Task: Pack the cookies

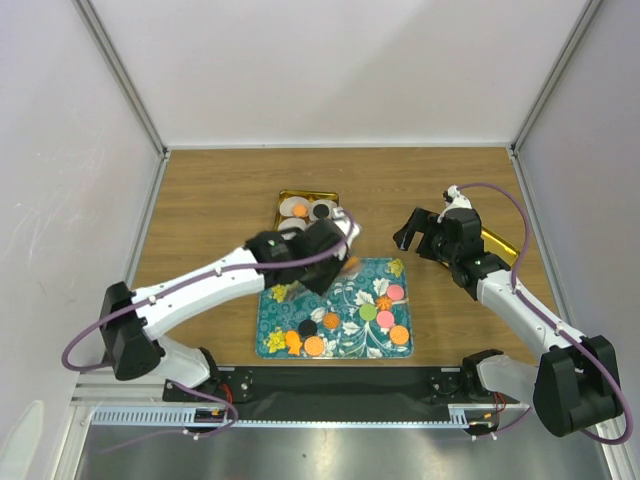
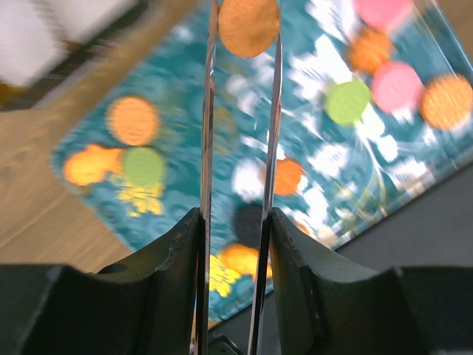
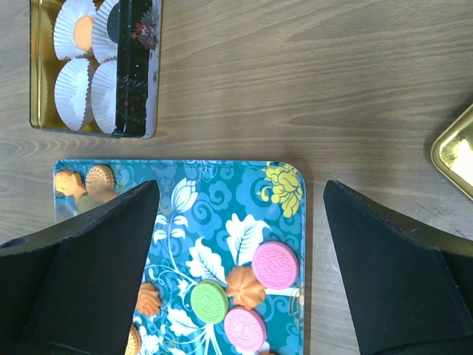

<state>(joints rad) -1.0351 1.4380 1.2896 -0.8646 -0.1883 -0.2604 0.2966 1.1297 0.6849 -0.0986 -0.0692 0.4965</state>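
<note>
An orange cookie (image 2: 248, 26) is pinched in the left claw (image 1: 343, 258), over the tray (image 1: 350, 285) and near the tin (image 1: 308, 194). Two cookies (image 1: 300, 210) already sit in the tin's cups (image 3: 74, 81). Many more wait on the tray, so I'd say packing has barely begun. The right claw (image 3: 240, 251) hangs wide and empty.

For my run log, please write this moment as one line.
left tool: grips orange cookie | right tool: open, empty | other cookies: on tray
</note>
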